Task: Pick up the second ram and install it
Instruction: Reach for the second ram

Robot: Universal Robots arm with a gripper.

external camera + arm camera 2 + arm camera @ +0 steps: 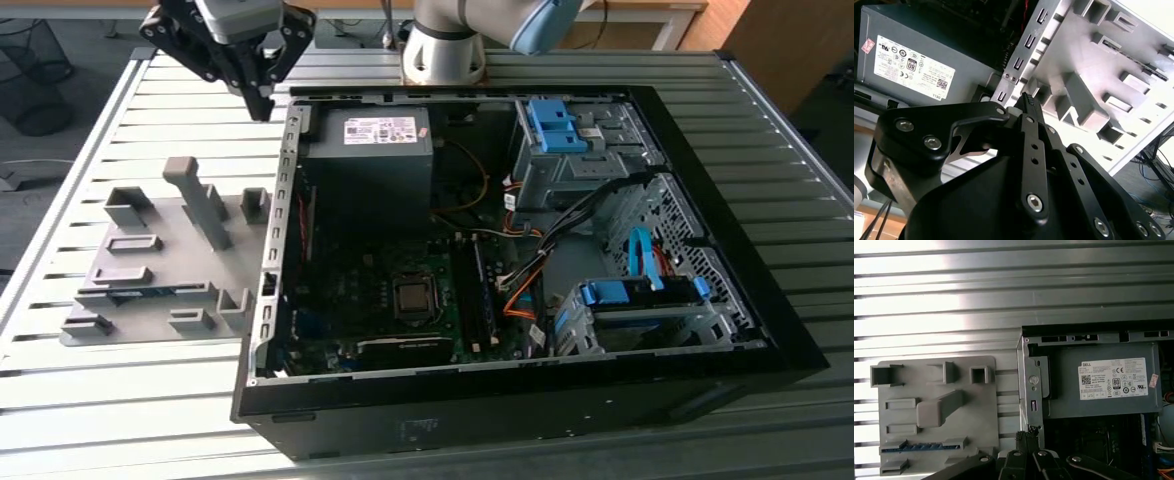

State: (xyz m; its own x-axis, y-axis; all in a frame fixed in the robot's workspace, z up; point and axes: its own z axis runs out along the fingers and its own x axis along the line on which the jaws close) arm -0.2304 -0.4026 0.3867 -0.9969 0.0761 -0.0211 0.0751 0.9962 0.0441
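**Exterior view.** The gripper [258, 100] hung above the far edge of the slatted table [134, 420], just outside the far corner of the open computer case [534, 420] on the exterior view's left. Its fingers met at the tips and carried nothing. A grey fixture plate [147, 215] lay on the table beside the case, toward the table's edge on the exterior view's left. The second ram [131, 292], a thin blue strip, rested in a long slot near the plate's edge closest to the camera, well apart from the gripper. A power supply [374, 165] filled the case's far corner.

**Second wrist view.** The gripper [1029, 102] showed its black fingers pressed together, with nothing between them. Beyond them were the power supply [909, 65] and the fixture plate [1134, 50].

**First wrist view.** The second ram [919, 446] lay flat in its slot along one edge of the fixture plate [929, 385]. The gripper [1026, 437] sat closed beside the case wall, near the power supply [1104, 390].
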